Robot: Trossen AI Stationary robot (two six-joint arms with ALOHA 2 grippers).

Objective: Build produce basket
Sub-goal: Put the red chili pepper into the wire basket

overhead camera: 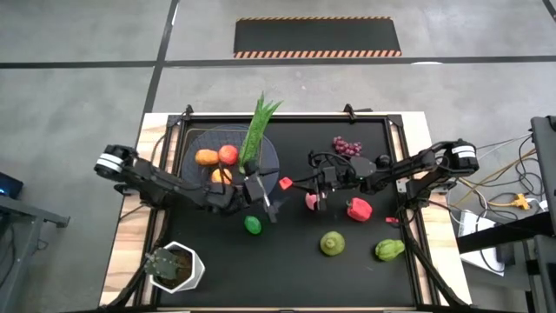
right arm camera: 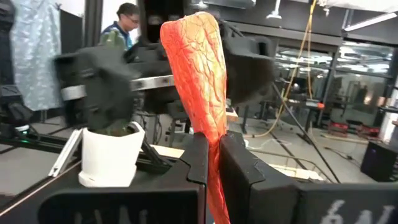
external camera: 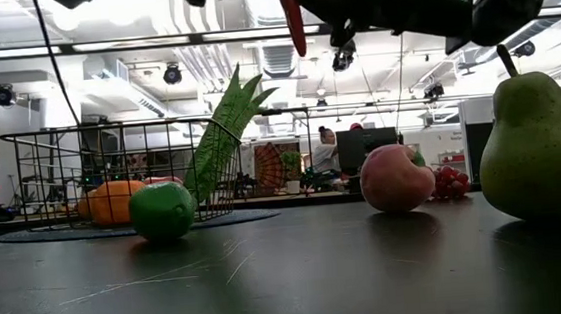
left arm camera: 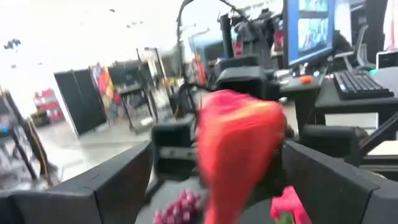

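the right claw (right arm camera: 211, 168) is pinched tight on the thin end of the red chili (right arm camera: 196, 81), which sticks up between its fingers, lifted off the bench (overhead camera: 287, 261) near the middle. facing it, the left claw (left arm camera: 214, 168) stands wide open with nothing gripped; the chili's fat end hangs between its spread fingers (left arm camera: 118, 174), so this looks like a hand-over in mid-air. whether the left fingers touch the chili yet i cannot tell.

the chili looks light, with a finely wrinkled skin that should not slip much. it is thin and tapers, so a grip near the tip could let it swing or twist; the thicker middle is the safer place for the left claw to close, clear of the right claw's fingers.

just behind the left claw sits the basket (overhead camera: 195, 139), already holding an orange fruit (overhead camera: 206, 157), a red one (overhead camera: 228, 155) and the leafy stalk (overhead camera: 259, 126) leaning over its rim. left on the bench: a green lime (overhead camera: 252, 225) near the basket, a pink fruit (overhead camera: 310, 201), a red pepper (overhead camera: 360, 209), grapes (overhead camera: 347, 146), and two green fruits (overhead camera: 332, 243) toward the front. a potted plant (overhead camera: 176, 265) stands at the front left corner.
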